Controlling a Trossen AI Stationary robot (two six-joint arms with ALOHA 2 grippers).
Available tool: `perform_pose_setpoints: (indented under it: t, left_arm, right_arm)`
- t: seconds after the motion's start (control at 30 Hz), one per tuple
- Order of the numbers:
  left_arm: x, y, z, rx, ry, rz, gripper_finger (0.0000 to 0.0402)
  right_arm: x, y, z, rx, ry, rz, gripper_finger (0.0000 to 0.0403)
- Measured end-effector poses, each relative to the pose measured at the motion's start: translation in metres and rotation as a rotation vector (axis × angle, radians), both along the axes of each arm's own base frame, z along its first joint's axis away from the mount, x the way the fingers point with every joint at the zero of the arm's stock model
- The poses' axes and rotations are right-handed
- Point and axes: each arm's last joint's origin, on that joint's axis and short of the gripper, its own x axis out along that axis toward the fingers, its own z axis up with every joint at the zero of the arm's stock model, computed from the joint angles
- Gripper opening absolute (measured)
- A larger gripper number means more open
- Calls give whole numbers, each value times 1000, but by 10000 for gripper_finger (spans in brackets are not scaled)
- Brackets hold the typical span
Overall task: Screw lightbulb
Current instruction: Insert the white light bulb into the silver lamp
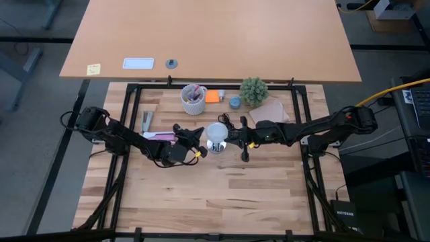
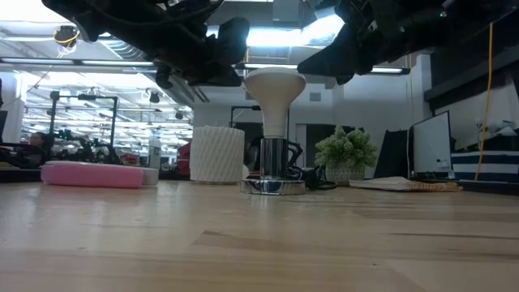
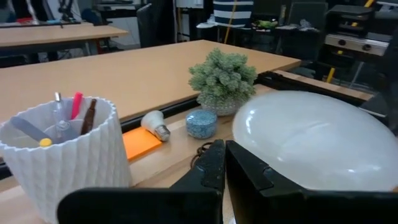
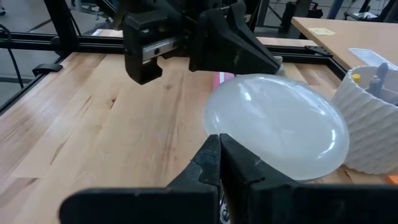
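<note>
The lightbulb (image 2: pixel 276 88), a white frosted globe, stands upright with its neck in a silvery round fitting (image 2: pixel 274 166) at the middle of the table; it also shows in the high view (image 1: pixel 216 134). My left gripper (image 1: pixel 196 146) is shut, level with the globe and close by its left side (image 3: pixel 311 146). My right gripper (image 1: pixel 232 138) is shut, level with the globe and close by its right side (image 4: pixel 280 124). In the low view both grippers hang at the height of the globe's top. My left gripper's shut fingertips (image 3: pixel 214 155) lie level at the globe's left edge, coming from the table's left; I cannot tell whether they touch it. My right gripper's shut fingertips (image 4: pixel 214 149) lie level at the globe's right edge, coming from the table's right; I cannot tell whether they touch it.
Behind the bulb stand a white ribbed cup of pens (image 1: pixel 193 99), a small potted plant (image 1: pixel 254 89), an orange note (image 1: pixel 213 96) and a blue lid (image 1: pixel 234 102). A smaller spare bulb (image 3: pixel 155 124) lies by the note. A pink object (image 1: pixel 160 135) lies to the left. The near half of the table is bare wood.
</note>
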Motion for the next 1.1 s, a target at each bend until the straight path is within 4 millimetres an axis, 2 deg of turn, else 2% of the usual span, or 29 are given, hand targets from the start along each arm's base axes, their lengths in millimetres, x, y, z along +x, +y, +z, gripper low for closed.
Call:
perform_pose_setpoints:
  t: [0.57,1.1]
  left_arm:
    - [-1,-2,0,7,4,-1,5]
    - [-12,-31,8,48,2,-37,5]
  right_arm:
    - [1,0,5,-8,-51,0,7]
    - [2,-5,8,-76,-76,-153,7]
